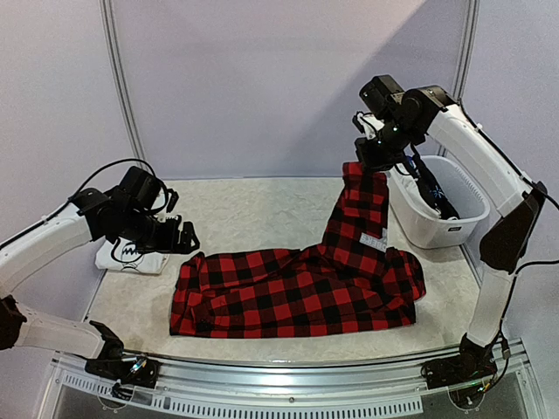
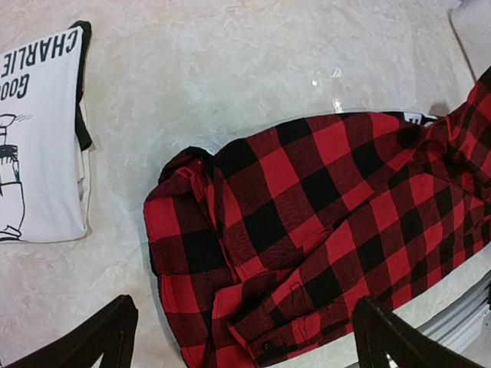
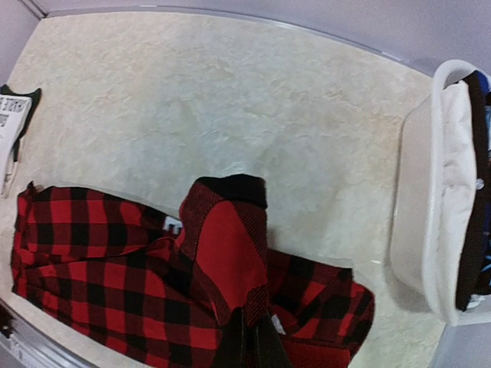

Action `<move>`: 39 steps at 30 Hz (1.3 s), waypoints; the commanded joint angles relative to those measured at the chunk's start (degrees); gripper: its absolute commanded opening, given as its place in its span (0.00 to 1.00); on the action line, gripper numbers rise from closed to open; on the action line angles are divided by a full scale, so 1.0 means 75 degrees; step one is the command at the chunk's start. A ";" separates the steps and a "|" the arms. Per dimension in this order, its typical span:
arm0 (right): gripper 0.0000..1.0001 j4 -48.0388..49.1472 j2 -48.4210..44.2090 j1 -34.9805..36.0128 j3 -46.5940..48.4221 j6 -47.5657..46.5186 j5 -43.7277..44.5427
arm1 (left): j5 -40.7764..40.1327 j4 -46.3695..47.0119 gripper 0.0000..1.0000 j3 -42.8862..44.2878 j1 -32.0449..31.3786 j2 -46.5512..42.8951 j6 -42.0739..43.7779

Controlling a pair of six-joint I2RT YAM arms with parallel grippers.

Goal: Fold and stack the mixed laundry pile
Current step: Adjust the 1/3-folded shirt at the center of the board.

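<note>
Fingers [image 2: 107, 322] spread wide on the left gripper [image 1: 185, 237], right gripper [image 1: 367, 166] pinching the plaid shirt [image 1: 297, 292] up mid-frame, so only the white tee [image 1: 131, 256] at left looks folded, and the tub [image 1: 437, 229] at right holds more.

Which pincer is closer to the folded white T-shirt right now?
Left. The left pincer hangs open just beside the white T-shirt; the right pincer is raised far across the table, shut on the plaid shirt near the tub.

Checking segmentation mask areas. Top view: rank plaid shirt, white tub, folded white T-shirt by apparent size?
1. plaid shirt, largest by far.
2. white tub, clearly smaller.
3. white T-shirt, smallest; the left arm hides part of it, so the visible patch understates it.
</note>
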 commanded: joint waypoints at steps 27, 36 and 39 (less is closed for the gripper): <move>0.15 0.4039 0.1416 0.2577 -0.3171 0.3656 -0.3228 | 0.0025 -0.0546 1.00 -0.0205 0.0075 -0.0795 0.0591; 0.56 0.4582 0.0961 0.2432 -0.3198 0.3296 -0.4018 | 0.0767 -0.0116 1.00 -0.0102 0.0149 -0.0545 0.0585; 0.59 0.4254 0.0443 0.2107 -0.3580 0.3250 -0.3671 | 0.1123 0.0014 1.00 0.0153 0.0152 -0.0133 0.0576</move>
